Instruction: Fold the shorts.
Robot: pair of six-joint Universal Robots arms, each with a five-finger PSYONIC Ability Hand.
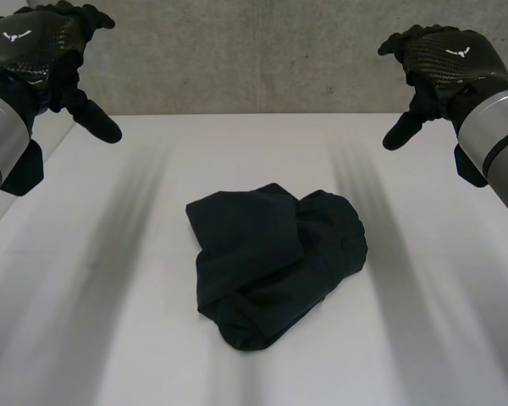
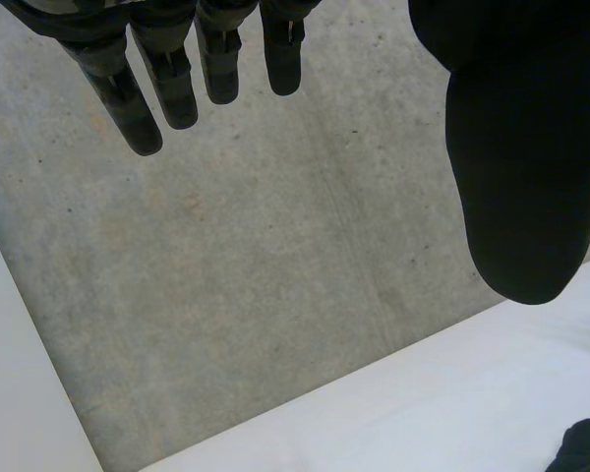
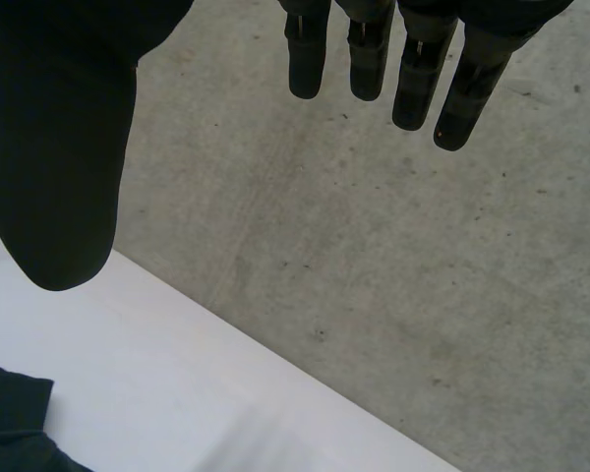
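My L hand (image 1: 42, 51) hangs in the upper left of the head view, high over the bench (image 1: 93, 321). Fingers are straight and spread, thumb held wide, nothing in it. The shorts (image 1: 275, 266) lie at the ctr of that frame, a bit below the middle, well apart from both hands. My R hand (image 1: 444, 59) in the upper right is the same: fingers straight & loose, thumb out, empty.

Step in hand, as I judge it, is to reach down & get a first hold. To do it well I'd lower both hands together, L to the cloth's left edge, R to the rounded lobe on the right. I'd flatten the heap before any fold, since folding a lump only gives a thicker lump. I'd pinch just the top layer at an edge or corner, thumb under if poss. Then pull outward gently, so the layers slide apart and the whole bundle doesn't skate over the smooth bench. Main risk: black on black makes the layers hard to tell apart, so I could catch two at once.

Looks: black, matte, thin cloth, crumpled, not laid flat. The left part is a flattish panel lying over the rest, w/ a band or hem along the lower left edge. The right part is a bunched, rounded lobe w/ soft creases. Can't tell which end is the waist. In each wrist view a dark corner of it shows on the bench, out past my thumb tip.
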